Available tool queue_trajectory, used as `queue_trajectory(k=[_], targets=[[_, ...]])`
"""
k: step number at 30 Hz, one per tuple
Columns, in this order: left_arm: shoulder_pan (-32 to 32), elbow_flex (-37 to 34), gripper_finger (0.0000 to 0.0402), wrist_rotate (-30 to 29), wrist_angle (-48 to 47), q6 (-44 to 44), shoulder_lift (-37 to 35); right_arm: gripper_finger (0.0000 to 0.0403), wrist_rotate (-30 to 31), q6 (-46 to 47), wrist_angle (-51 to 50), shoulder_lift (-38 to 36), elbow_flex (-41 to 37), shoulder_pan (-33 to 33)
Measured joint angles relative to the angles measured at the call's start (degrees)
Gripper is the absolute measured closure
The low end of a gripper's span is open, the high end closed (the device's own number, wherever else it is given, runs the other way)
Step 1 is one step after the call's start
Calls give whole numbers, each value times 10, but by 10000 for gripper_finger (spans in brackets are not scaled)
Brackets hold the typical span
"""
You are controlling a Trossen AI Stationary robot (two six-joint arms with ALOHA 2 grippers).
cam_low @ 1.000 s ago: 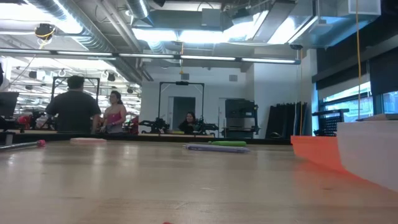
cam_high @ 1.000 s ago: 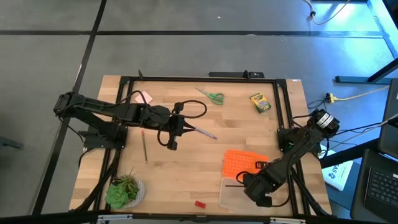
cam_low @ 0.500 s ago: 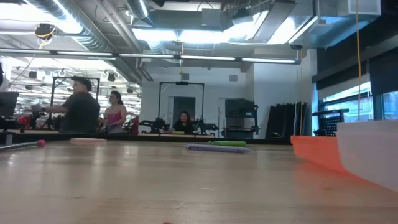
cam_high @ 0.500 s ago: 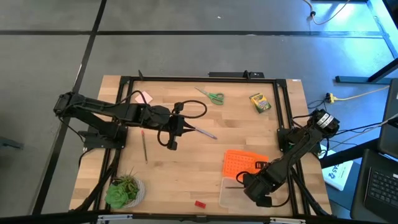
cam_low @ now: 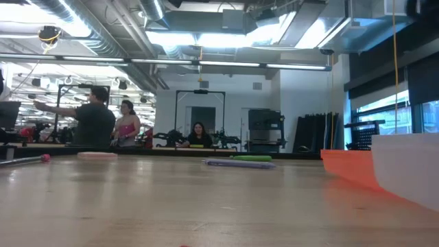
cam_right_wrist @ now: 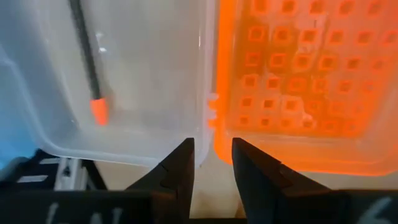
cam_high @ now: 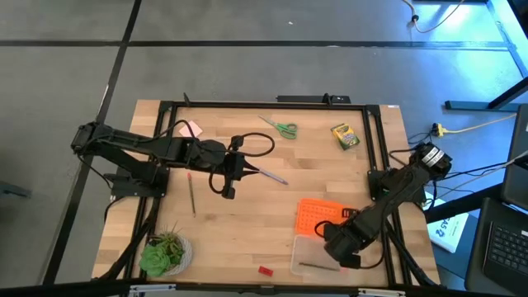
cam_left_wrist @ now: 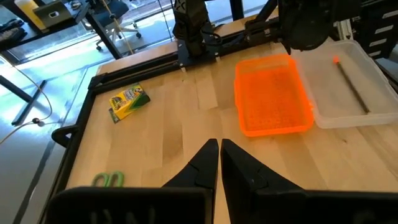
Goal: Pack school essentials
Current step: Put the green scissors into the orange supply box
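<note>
The right gripper (cam_high: 340, 241) hangs over the clear box (cam_high: 309, 256) and orange lid (cam_high: 318, 215), fingers slightly apart and empty; a pencil (cam_high: 318, 266) lies inside the box. Mid-table, the left gripper (cam_high: 244, 167) hovers with fingers together beside the pen (cam_high: 270, 175). A second pencil (cam_high: 191, 193), eraser (cam_high: 265, 270), scissors (cam_high: 281, 127), crayons (cam_high: 345, 135) and pad (cam_high: 190, 129) lie scattered.

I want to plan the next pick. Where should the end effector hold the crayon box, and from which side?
Probably from straight above, closing across the two long sides of the crayon box. It lies flat and turned diagonally on the table, with bare wood on every side, so the end effector would rotate to match that angle.
</note>
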Motion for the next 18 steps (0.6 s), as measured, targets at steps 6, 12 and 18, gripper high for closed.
queue_trajectory(k=[6, 12, 18], targets=[[0, 0, 388, 0, -4, 3, 0, 293, 32, 15, 0, -72, 0, -28], [10, 0, 388, 0, -5, 3, -4, 293, 104, 28, -4, -169, 0, -73], [31, 0, 388, 0, -5, 3, -25, 293, 190, -54, 0, -238, 0, -127]])
